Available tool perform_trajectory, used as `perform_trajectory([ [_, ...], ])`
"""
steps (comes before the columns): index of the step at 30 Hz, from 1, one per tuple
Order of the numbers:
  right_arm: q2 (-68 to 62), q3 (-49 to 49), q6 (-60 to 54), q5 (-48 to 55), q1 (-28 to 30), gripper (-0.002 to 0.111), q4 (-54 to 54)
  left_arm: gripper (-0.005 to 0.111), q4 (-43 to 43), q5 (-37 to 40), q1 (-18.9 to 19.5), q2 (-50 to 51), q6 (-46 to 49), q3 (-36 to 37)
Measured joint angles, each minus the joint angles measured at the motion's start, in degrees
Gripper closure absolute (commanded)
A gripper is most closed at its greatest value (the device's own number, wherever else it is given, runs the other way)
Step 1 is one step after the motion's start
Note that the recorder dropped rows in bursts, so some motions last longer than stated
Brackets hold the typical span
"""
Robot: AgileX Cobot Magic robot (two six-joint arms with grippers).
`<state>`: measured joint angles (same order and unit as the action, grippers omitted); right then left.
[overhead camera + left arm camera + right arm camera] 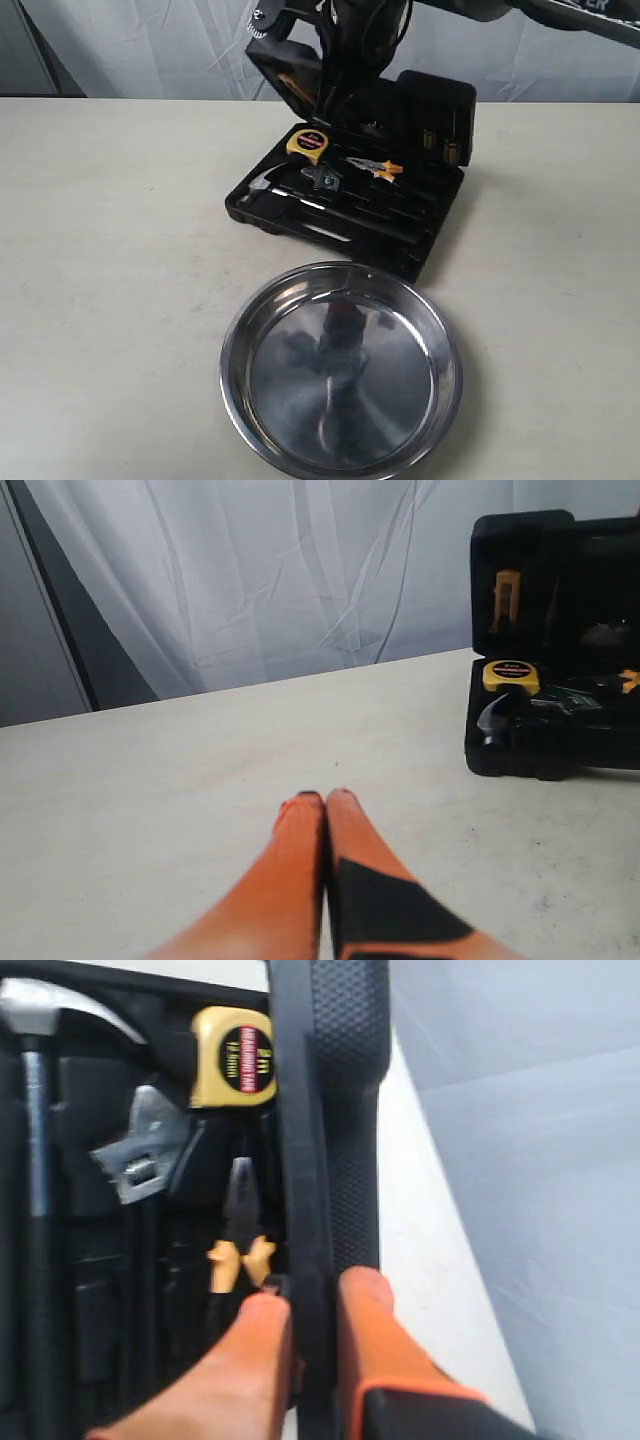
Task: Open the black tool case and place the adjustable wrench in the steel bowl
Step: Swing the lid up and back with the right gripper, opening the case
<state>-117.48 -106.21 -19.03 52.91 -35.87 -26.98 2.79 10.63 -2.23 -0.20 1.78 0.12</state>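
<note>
One open black plastic tool case (425,225) sits on the table. Inside it lie one yellow tape measure (306,143), one steel-headed hammer (262,185), one silver-jawed adjustable wrench (322,179) and one pair of orange-handled pliers (376,166). Before the case stands one shiny round steel bowl (340,285). Two orange grippers show, one per wrist view.

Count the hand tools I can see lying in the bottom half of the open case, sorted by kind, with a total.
Hammer: 1
Tape measure: 1
Adjustable wrench: 1
Pliers: 1
Total: 4
The lid's tools are too dark to count.
</note>
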Motion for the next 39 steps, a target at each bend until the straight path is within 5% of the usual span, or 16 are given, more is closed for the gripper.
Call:
perform_trajectory([
  [8, 0.1, -0.2, 5.3, -5.4, 8.6, 0.109, -5.3, 0.106, 0.0, 0.0, 0.0, 0.0, 0.0, 0.0],
  [14, 0.7, -0.5, 6.5, -8.5, 19.1, 0.109, 2.8, 0.106, 0.0, 0.0, 0.0, 0.0, 0.0, 0.0],
  [25, 1.0, -0.5, 6.6, -9.6, 24.1, 0.109, 6.6, 0.106, 0.0, 0.0, 0.0, 0.0, 0.0, 0.0],
  [28, 1.0, -0.5, 6.7, -9.8, 24.4, 0.097, 6.6, 0.106, 0.0, 0.0, 0.0, 0.0, 0.0, 0.0],
  [34, -0.4, -0.3, 6.8, -8.2, 24.9, 0.051, 4.4, 0.106, 0.0, 0.0, 0.0, 0.0, 0.0, 0.0],
  [39, -1.5, -0.2, 11.1, -8.0, 25.2, 0.054, -1.6, 0.106, 0.0, 0.0, 0.0, 0.0, 0.0, 0.0],
])
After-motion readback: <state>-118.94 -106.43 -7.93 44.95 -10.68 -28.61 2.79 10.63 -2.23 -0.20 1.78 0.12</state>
